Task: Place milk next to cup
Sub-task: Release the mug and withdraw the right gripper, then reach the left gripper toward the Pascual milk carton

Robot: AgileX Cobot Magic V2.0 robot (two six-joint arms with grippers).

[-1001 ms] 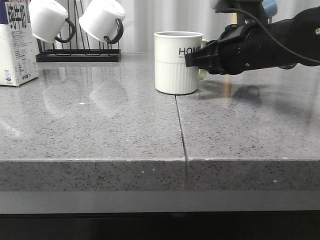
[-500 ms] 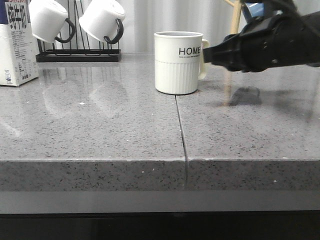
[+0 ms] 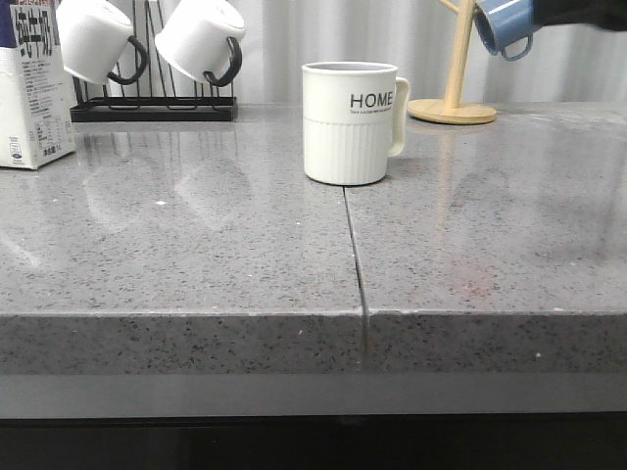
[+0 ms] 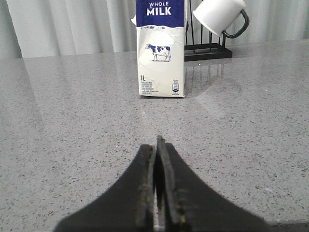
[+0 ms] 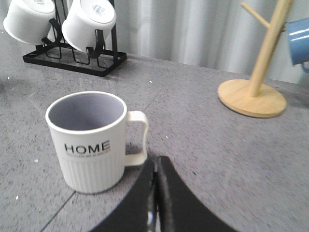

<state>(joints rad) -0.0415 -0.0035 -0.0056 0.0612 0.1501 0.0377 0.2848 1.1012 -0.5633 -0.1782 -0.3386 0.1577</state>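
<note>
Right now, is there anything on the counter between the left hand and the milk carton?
No. In the left wrist view only bare grey counter lies between the left hand, shut, and the milk carton.

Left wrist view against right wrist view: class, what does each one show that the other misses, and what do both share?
Only the left wrist view shows the milk, standing upright on the counter.

Only the right wrist view shows the cup, the wooden mug tree and a blue mug.

Both show the black rack with white mugs, the grey counter, and a closed hand.
</note>
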